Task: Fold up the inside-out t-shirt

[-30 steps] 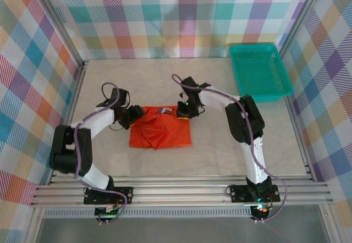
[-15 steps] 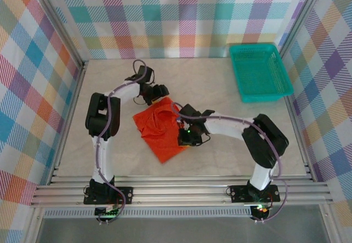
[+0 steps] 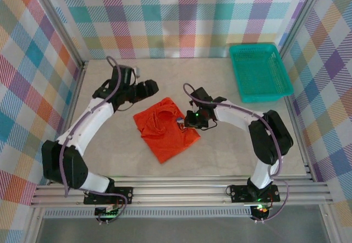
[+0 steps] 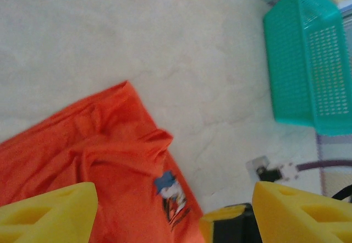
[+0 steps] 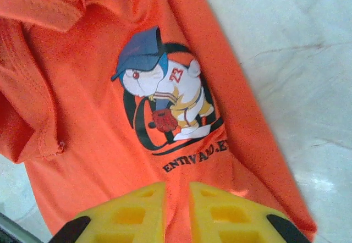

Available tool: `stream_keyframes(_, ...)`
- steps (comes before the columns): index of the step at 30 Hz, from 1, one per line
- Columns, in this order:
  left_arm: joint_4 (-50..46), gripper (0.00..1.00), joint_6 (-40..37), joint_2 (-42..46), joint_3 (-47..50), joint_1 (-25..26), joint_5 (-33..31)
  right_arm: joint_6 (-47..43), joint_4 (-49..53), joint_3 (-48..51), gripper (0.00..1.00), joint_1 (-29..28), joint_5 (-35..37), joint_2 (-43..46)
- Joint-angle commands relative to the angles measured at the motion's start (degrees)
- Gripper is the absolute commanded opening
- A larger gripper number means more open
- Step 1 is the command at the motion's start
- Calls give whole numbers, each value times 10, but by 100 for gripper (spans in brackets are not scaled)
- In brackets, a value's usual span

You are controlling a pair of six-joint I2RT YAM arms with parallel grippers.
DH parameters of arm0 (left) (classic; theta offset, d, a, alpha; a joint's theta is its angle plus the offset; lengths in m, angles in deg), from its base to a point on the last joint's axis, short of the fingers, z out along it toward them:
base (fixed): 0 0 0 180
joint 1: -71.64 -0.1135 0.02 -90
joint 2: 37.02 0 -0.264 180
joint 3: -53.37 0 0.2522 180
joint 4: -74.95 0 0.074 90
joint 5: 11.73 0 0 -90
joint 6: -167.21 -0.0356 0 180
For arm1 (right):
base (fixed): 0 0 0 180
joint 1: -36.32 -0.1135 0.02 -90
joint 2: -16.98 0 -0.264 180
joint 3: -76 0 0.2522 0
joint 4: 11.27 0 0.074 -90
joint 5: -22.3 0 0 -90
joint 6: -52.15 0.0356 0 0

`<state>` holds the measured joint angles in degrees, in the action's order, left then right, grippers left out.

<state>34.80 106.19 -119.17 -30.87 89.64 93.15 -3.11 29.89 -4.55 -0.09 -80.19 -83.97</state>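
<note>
Top external view, mid-table: the inside-out t-shirt (image 3: 164,133), bright orange-red, bunched into a rough diamond on the pale table (image 3: 231,155). Near corner pointing toward the arm bases, far side rumpled into folds. Flanked by both arms. Near the cloth's far corner, on its left and clear of the fabric, the left gripper (image 3: 149,88), jaws wide apart and holding nothing. At the right edge of the cloth, the right gripper (image 3: 190,123), just beside the small cartoon print (image 3: 180,120). Well apart at far right, close to the checked wall (image 3: 181,17), a teal mesh basket (image 3: 259,95).

Left wrist view: the left gripper's fingers (image 4: 49,213), yellow, spread to either bottom corner with no load between them. Below them a ridge of orange fabric, the print low in the frame, bare table beyond and the basket at upper right.

Right wrist view: the right gripper's fingers (image 5: 220,210), yellow, set nearly together with a thin slit between, tips over orange cloth just below the print. On the print, a white cartoon figure in a blue cap with a ball glove, set on a dark ring with lettering underneath. Impossible to tell whether any fabric is pinched between those tips. Left of the print, a stitched fold of cloth; to the right, bare table.
</note>
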Motion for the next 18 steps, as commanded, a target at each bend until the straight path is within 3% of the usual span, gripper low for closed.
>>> stream_keyframes(1,-2,74,-1,-40,37,-2,-68,14,-12,14,23,-14,-36,10)
stream_keyframes(5,-38,71,-19,-100,-3,-18,-54,39,-6,45,26,-41,-20,37)
stream_keyframes(9,-19,71,3,-69,26,-2,-32,53,-33,71,27,-51,-20,30)
stream_keyframes(18,83,71,114,67,185,120,5,81,-58,102,23,-36,13,12)
